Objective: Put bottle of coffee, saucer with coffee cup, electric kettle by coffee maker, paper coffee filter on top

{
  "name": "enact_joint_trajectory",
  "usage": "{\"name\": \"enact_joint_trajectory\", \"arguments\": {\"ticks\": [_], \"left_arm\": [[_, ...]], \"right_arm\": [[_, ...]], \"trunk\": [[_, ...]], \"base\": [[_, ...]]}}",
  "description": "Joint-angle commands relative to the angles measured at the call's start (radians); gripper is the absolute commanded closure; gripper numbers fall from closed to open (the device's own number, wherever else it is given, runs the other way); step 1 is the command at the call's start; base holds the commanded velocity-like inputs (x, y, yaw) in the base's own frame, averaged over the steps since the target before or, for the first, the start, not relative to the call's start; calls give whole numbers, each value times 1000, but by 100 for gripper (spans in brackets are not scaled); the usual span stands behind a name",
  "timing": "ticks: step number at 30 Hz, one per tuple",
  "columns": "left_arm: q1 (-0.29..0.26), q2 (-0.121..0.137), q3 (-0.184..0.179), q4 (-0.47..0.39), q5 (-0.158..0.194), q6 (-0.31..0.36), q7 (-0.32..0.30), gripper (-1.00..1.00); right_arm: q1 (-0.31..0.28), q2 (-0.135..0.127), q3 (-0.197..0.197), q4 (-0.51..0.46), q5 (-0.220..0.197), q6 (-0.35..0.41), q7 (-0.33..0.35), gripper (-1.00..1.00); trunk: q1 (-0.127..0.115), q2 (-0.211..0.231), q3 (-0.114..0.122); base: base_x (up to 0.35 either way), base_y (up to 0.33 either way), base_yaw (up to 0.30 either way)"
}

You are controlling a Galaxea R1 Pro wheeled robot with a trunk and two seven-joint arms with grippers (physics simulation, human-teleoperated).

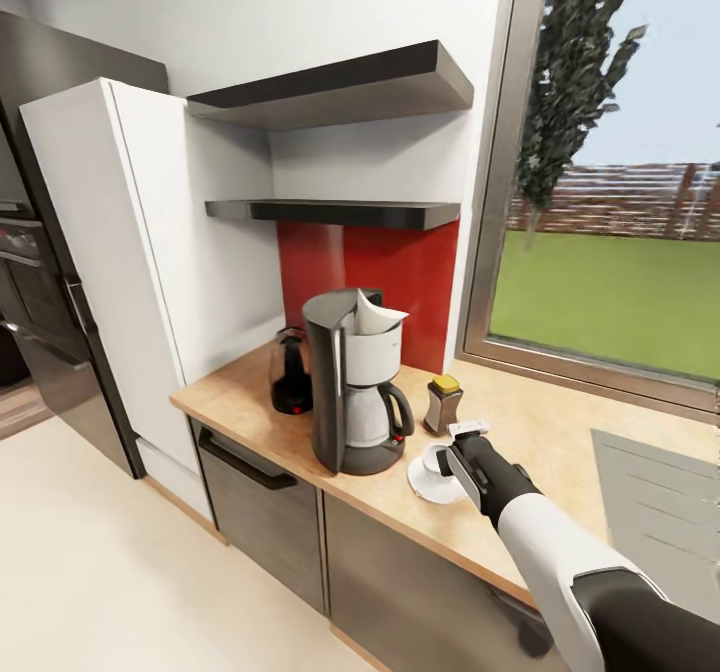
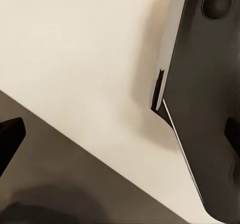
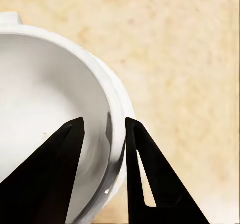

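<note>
- Coffee maker [image 1: 352, 387] is seen standing upright on the wooden bench [image 1: 545, 432], in front of the red backsplash [image 1: 400, 272], with a white paper filter [image 1: 375, 314] sitting in its top.
- A dark electric kettle [image 1: 289, 372] is placed just beside the coffee maker, on the side toward the white cabinet [image 1: 150, 262].
- The bottle of coffee [image 1: 442, 403], yellow-capped, is stood on the bench near the coffee maker's other side.
- A white saucer [image 1: 428, 482] is laid on the bench just beside the coffee maker's base, and the white coffee cup [image 3: 55, 109] is seen on it.
- The right tool [image 3: 105, 134] is held narrow over the cup, one finger inside the bowl and one outside, with the rim between them; whether the rim is actually pinched cannot be told.
- For the left tool, dark finger tips [image 2: 10, 136] are seen over pale floor [image 2: 75, 44], and its spread cannot be told.
- Two dark shelves [image 1: 340, 214] are mounted on the wall above the bench.
</note>
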Motion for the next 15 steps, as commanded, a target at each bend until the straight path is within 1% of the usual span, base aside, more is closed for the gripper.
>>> {"name": "enact_joint_trajectory", "arguments": {"ticks": [1,4,8,9,10,11,15], "left_arm": [[1,-1,7,-5,-10,7,0,-100],[1,-1,7,-4,-9,7,0,-100],[1,-1,7,-4,-9,7,0,-100],[1,-1,7,-4,-9,7,0,-100],[1,-1,7,-4,-9,7,-1,-100],[1,0,7,-4,-9,7,0,-100],[1,1,7,-4,-9,7,0,-100]], "right_arm": [[-1,0,5,-1,1,7,-1,100],[0,0,5,-1,1,7,-1,100],[-1,3,6,6,0,7,0,100],[-1,12,6,10,1,7,0,-100],[-1,26,5,12,3,7,-1,-100],[-1,31,5,12,3,7,-1,-100],[-1,38,5,22,3,7,-1,-100]], "trunk": [[0,-2,-2],[0,-2,-2],[0,-2,-2],[0,-2,-2],[0,-2,-2],[0,-2,-2],[0,-2,-2]], "base": [[0,-219,0],[0,-100,0],[0,-16,0],[0,-3,0],[0,-1,0],[0,0,0],[0,0,0]]}}
